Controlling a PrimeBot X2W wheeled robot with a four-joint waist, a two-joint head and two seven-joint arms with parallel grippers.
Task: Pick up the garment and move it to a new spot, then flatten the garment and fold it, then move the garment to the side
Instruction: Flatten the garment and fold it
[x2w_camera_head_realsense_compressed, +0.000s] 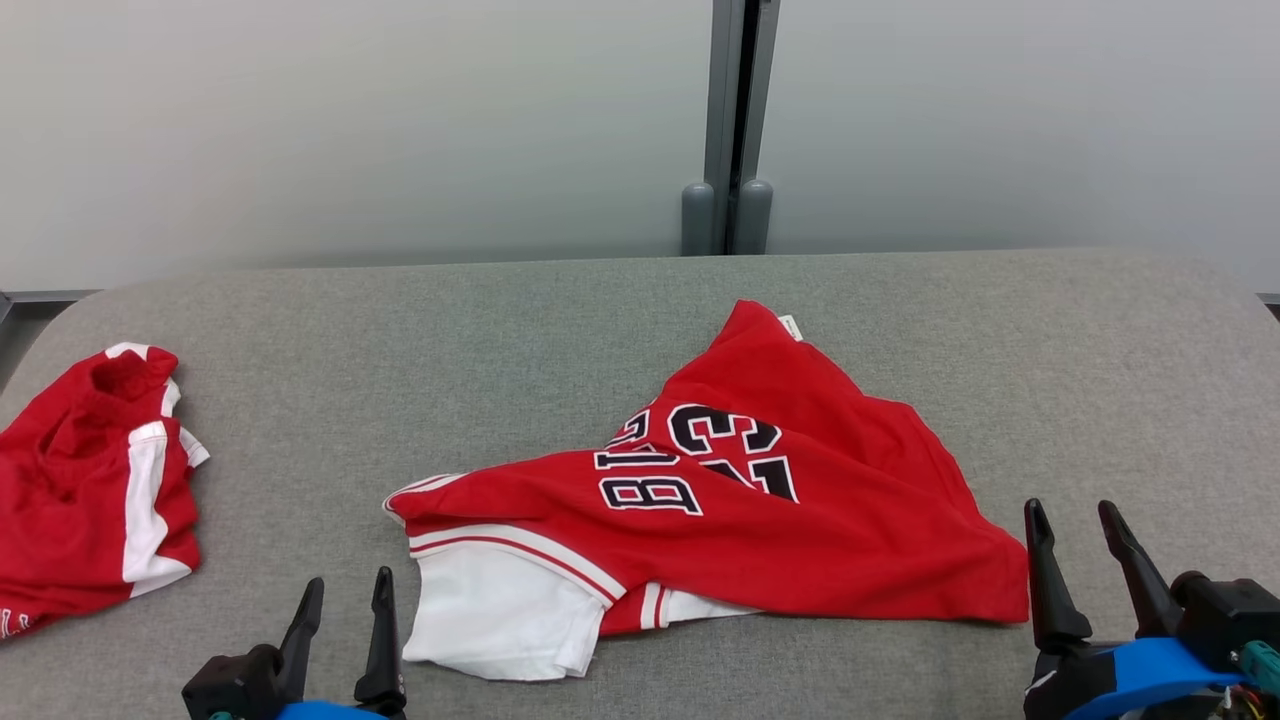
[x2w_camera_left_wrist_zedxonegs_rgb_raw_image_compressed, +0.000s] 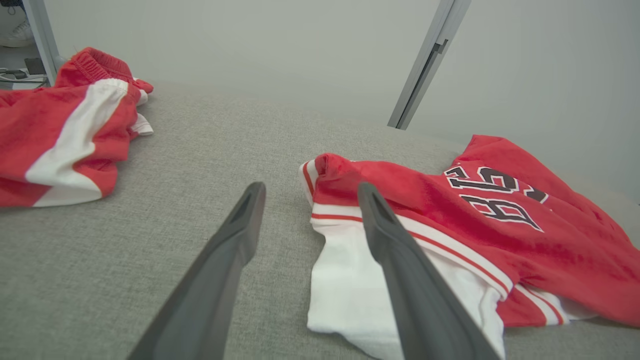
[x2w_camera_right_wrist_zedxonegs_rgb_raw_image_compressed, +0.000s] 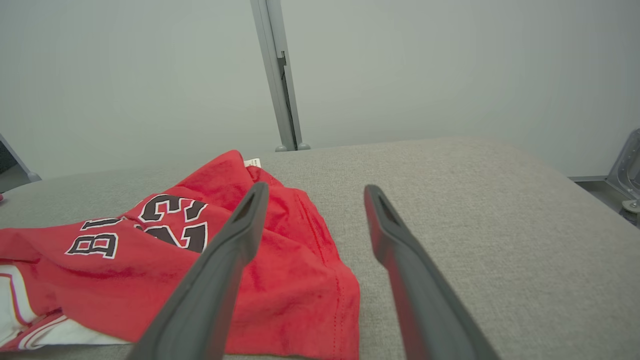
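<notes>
Head view puts the crumpled red jersey with black-and-white lettering and a white sleeve (x2w_camera_head_realsense_compressed: 800, 520) near the middle of the table, a little toward 4 o'clock. Its white sleeve spills out at 7 o'clock, a small label marks its peak at 12 o'clock, and a red hem corner ends at 4 o'clock.

We judge the step in hand to be the first pick-up. To do it well, we would take two grips well apart: the striped cuff by the white sleeve, and the hem corner. Each pinch should bite past the edge so the soft cloth cannot slip. Lifting both together should let the folds fall open.

Our left gripper (x2w_camera_head_realsense_compressed: 348, 582) waits at the jersey's 7 o'clock, just beside the sleeve. Its fingers are spread fully and hold nothing. Our right gripper (x2w_camera_head_realsense_compressed: 1070, 510) sits at 4 o'clock, by the hem corner, likewise parted and empty. Neither appears to touch cloth.

A second red-and-white bundled garment (x2w_camera_head_realsense_compressed: 90, 490) lies well apart at 9 o'clock on the grey fabric-covered table (x2w_camera_head_realsense_compressed: 500, 330).
</notes>
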